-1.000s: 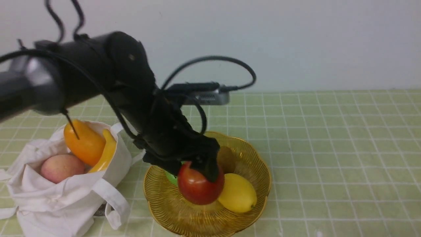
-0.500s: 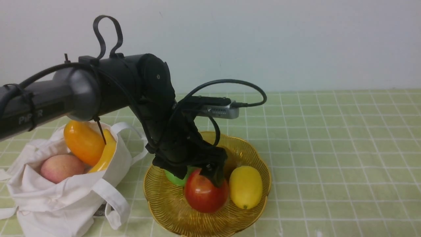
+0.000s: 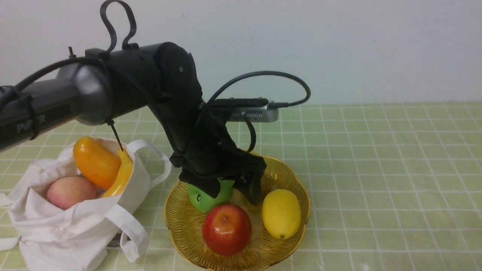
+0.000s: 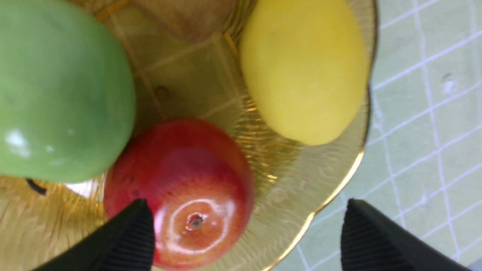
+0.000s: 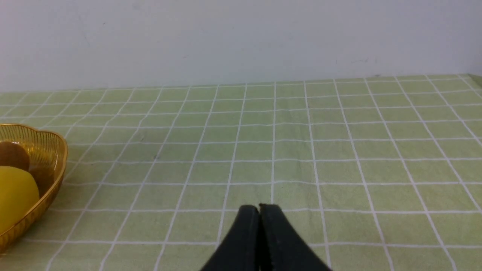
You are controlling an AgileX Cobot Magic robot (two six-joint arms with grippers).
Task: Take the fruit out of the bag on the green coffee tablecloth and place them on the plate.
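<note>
The red apple (image 3: pixel 227 229) sits in the plate (image 3: pixel 180 226), on its near side, glossy, with the stem dimple up. Just behind it to the left is the green apple (image 3: pixel 201 200). From the left wrist camera the two look pressed together. To the red apple's right lies the lemon (image 3: pixel 281 213), a little apart from it, its tip toward the near rim. At the back of the plate there is a brown round thing (image 5: pixel 13 156) that I can't make out.

Right above the fruit hangs the left gripper (image 3: pixel 233 192), its jaws spread wide and holding nothing. The fingers stand higher than the red apple, one in front of the green apple and the other near the lemon's far end. The left arm (image 3: pixel 113 94) reaches in from the left, passing over the bag.

The bag (image 3: pixel 75 229) slumps just left of the plate with its mouth open and one handle hanging on the side toward the plate. In it are the peach (image 3: pixel 69 192), low at the left, the mango (image 3: pixel 96 162), sticking out at the top, and the banana (image 3: pixel 120 175), tucked against the mango's right side along the bag's edge.

Bag and plate both rest on the cloth (image 3: pixel 376 169), which runs back to the pale wall (image 3: pixel 339 45). The right gripper (image 5: pixel 259 207) shows only in its own camera. Its jaws are pressed together with nothing between them, low over the cloth and well apart from the plate.
</note>
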